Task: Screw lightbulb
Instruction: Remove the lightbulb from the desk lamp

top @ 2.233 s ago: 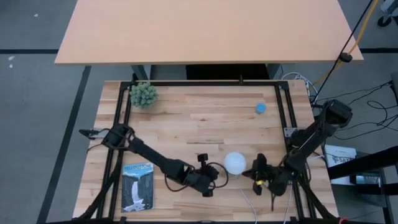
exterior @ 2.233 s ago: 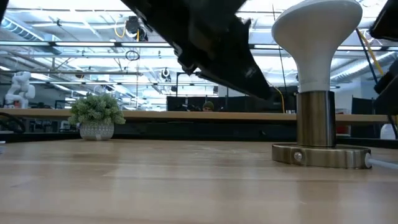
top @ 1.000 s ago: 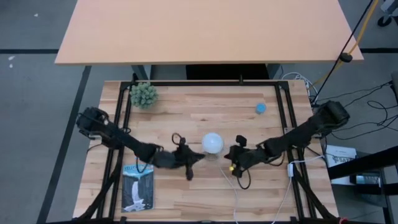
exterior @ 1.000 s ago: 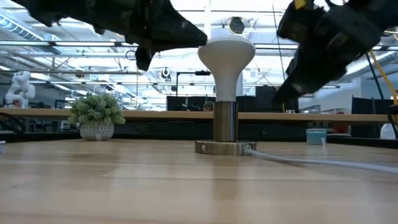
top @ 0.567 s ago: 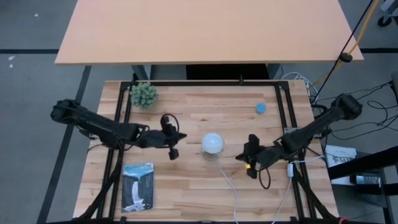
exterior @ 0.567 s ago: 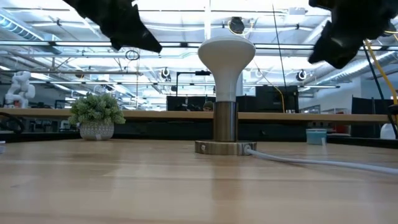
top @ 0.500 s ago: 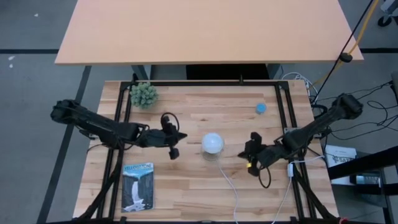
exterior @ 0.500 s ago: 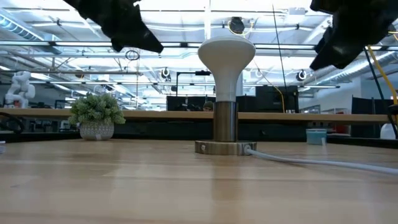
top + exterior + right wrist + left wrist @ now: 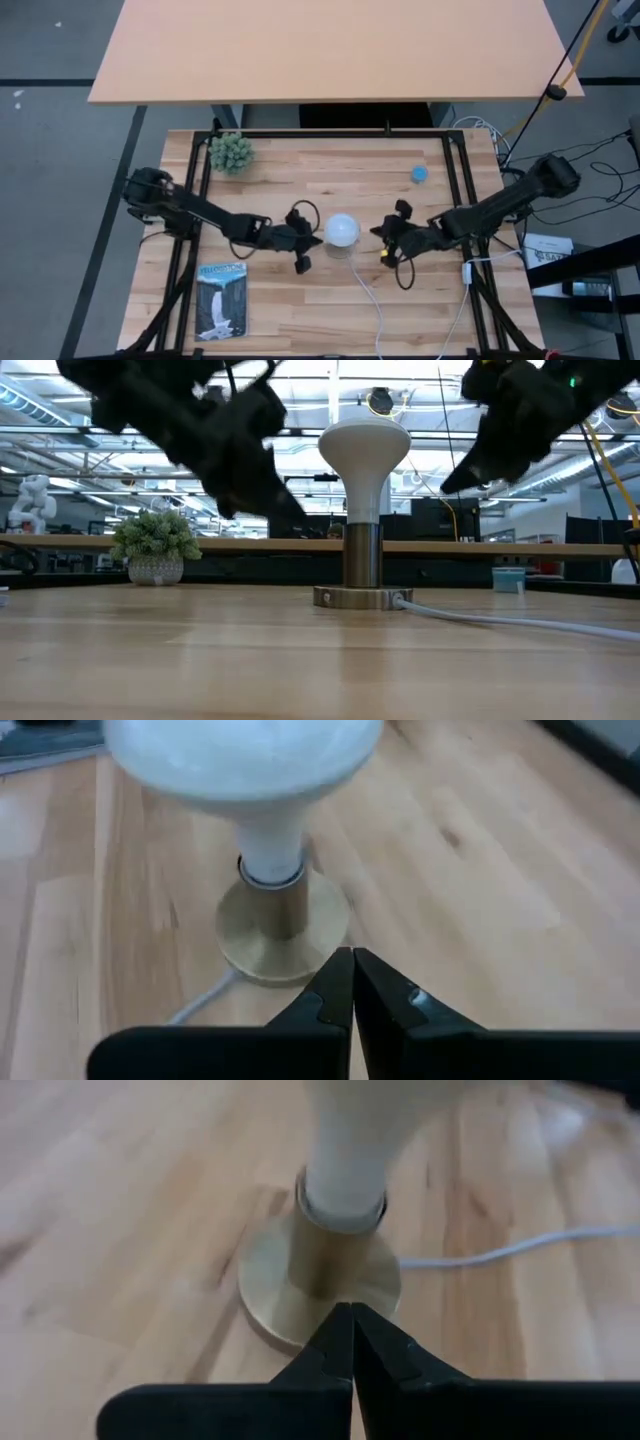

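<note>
Cord (image 9: 500, 618): nearest you in the low view, the white lead trails across the counter (image 9: 330, 300) from the base towards the front edge.

Socket base (image 9: 362, 597): round brass-toned disc and sleeve, flat on the counter near its middle, same spot as half a second ago.

Lightbulb (image 9: 342, 230): seated upright in the socket, white dome on top, neck inside the sleeve; both wrist views show it standing square. Neither arm touches it.

Left gripper (image 9: 303, 238): half a second ago you had it well off to the bulb's left; now it sits just beside the dome. Fingers (image 9: 335, 1342) clenched tip to tip on nothing.

Right gripper (image 9: 385, 237): it has also come in from further out and now sits near the dome on the opposite side, apart from it. Fingers (image 9: 338, 982) pressed together, empty.

Change: both arms have closed in on the bulb from either side after pulling back.

Reading for the task: your bulb looks already in its socket, so I judge this a re-approach for another turn or a check. With both sets of fingers pinched closed, you cannot grip the dome until one opens.

Far side: small potted plant (image 9: 231, 152) and blue object (image 9: 419, 173), untouched.
</note>
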